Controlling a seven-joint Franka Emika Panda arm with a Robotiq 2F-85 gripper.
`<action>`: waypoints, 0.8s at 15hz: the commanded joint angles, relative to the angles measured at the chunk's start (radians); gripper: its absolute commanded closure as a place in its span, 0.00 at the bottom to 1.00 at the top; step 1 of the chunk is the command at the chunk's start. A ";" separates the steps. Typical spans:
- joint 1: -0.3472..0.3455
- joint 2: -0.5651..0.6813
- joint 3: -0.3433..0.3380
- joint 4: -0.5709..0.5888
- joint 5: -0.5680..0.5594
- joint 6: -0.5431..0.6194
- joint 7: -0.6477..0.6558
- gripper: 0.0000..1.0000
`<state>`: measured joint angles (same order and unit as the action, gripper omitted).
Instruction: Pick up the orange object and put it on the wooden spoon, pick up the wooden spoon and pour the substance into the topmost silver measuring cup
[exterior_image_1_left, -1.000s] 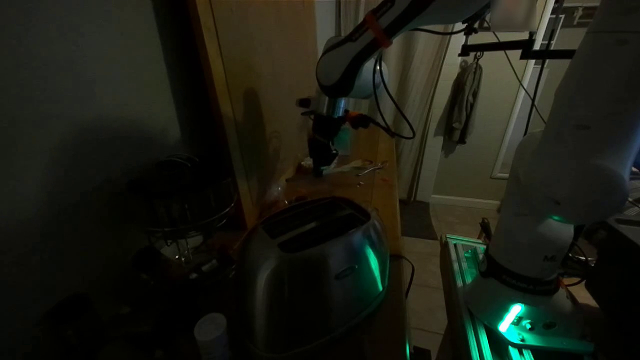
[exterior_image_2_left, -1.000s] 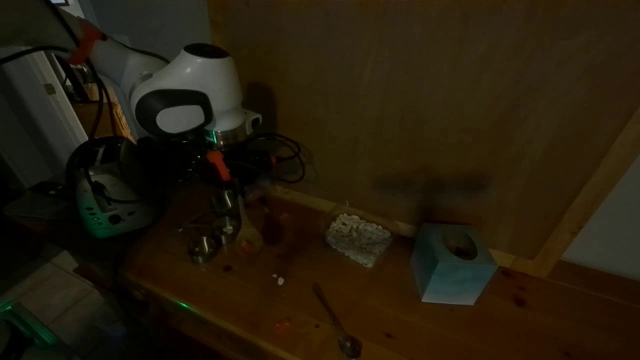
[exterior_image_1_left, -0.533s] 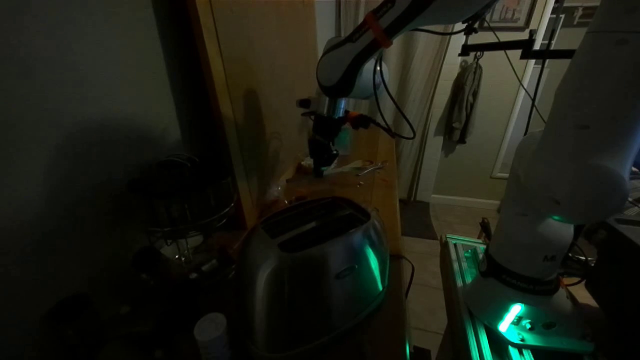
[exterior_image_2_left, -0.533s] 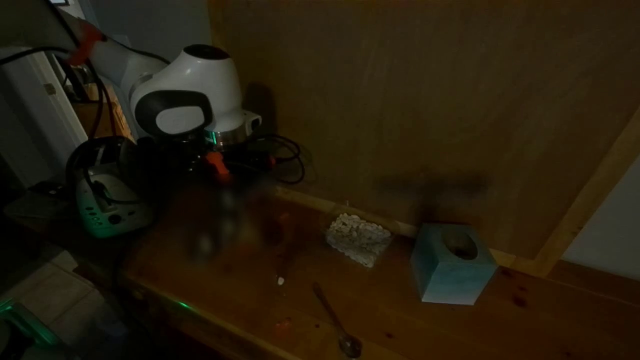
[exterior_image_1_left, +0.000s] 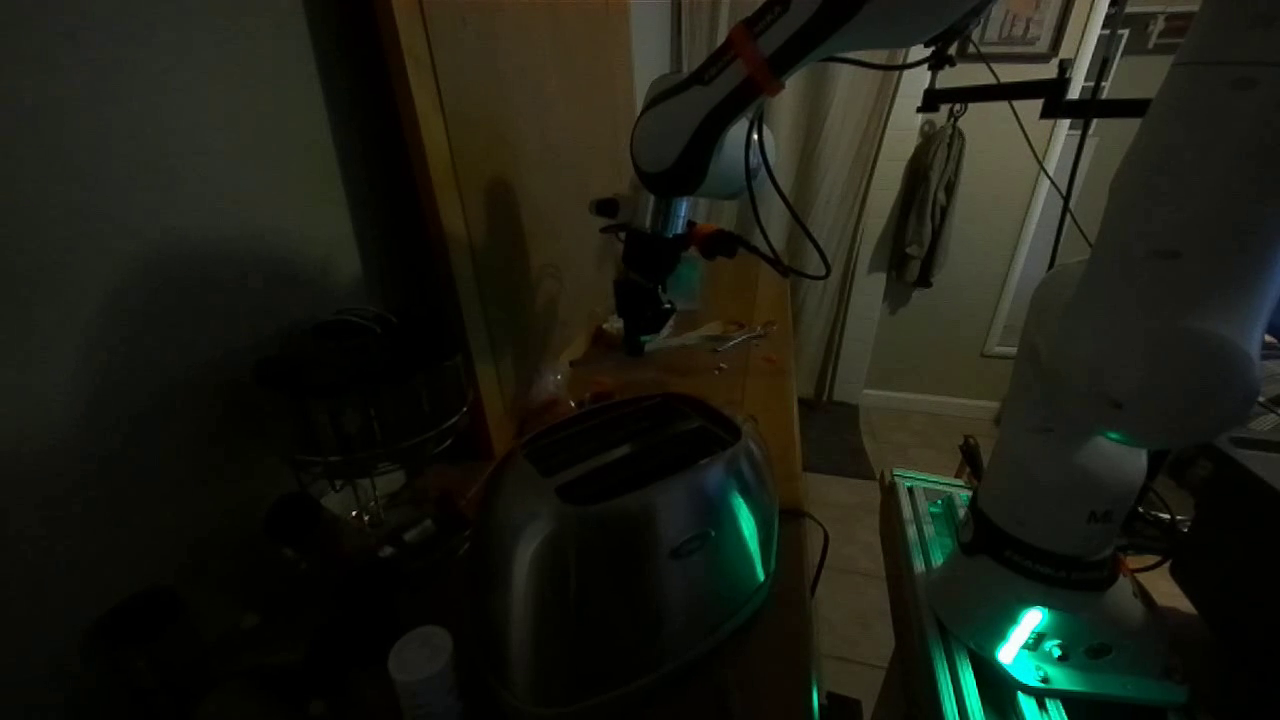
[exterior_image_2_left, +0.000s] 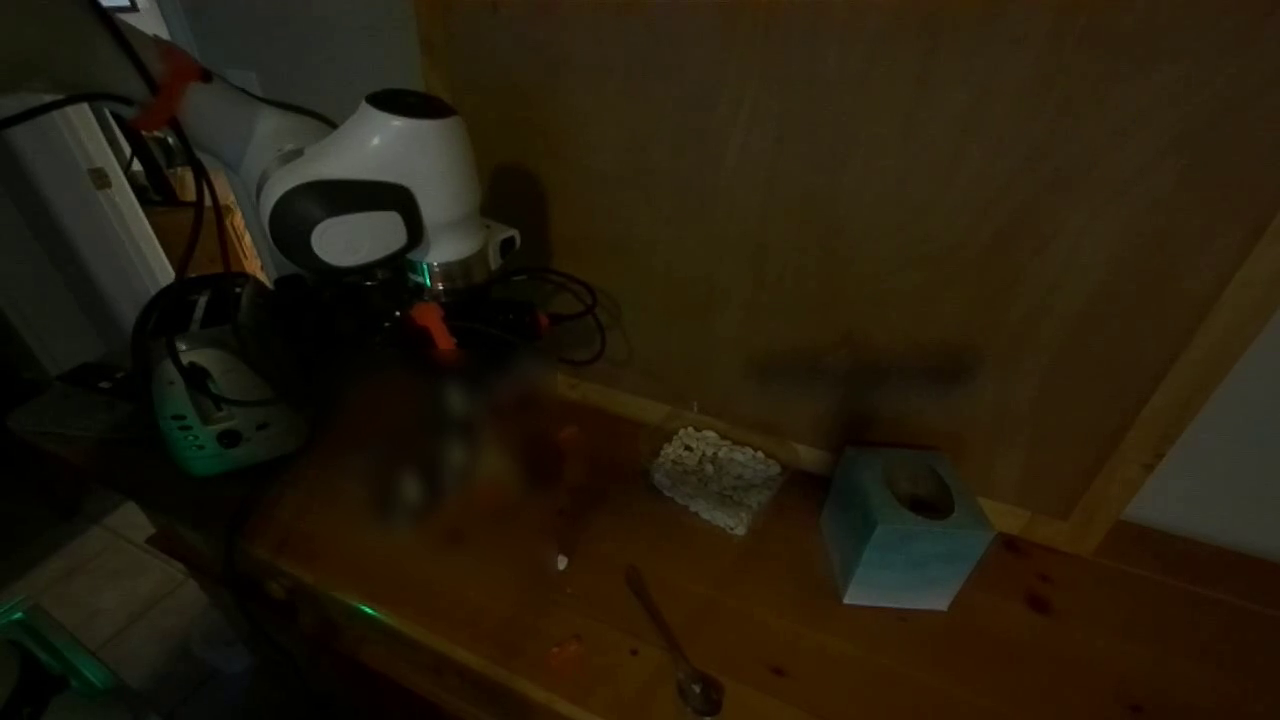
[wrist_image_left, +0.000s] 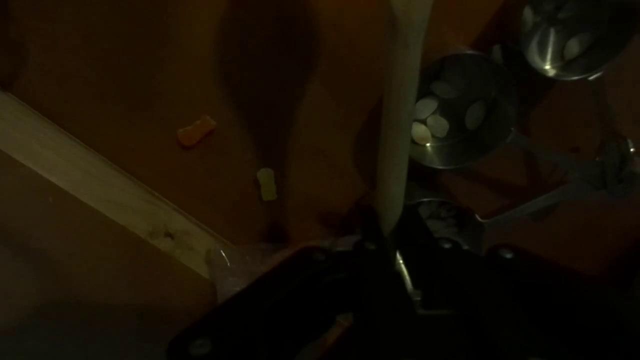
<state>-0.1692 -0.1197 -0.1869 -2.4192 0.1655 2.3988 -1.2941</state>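
Dim wood panelling (exterior_image_2_left: 850, 200) backs a knotted wooden surface (exterior_image_2_left: 850, 660), above which the tool (wrist_image_left: 392, 227) pinches the smooth, rounded handle of the wooden spoon (wrist_image_left: 402, 115). Beside the handle sit round, shiny silver measuring cups (wrist_image_left: 455, 156) holding flat, oval white pieces (wrist_image_left: 438, 125); to its other side lie an orange piece (wrist_image_left: 196, 131) and a notched yellowish piece (wrist_image_left: 267, 184), and farther out stands a cube-like teal box (exterior_image_2_left: 905, 545) with an oval opening. Against a second ago, the arm (exterior_image_2_left: 440, 160) has shifted slightly, while the orange object (exterior_image_2_left: 490, 490), then sharp in the spoon's bowl, is a blurred patch in an exterior view.
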 joint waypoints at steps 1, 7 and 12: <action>0.041 -0.036 0.014 -0.011 0.026 -0.008 0.052 0.96; 0.102 -0.049 0.008 -0.010 0.216 -0.034 0.034 0.96; 0.119 -0.062 -0.003 -0.016 0.386 -0.008 -0.081 0.96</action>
<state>-0.0686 -0.1483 -0.1705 -2.4191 0.4539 2.3858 -1.2985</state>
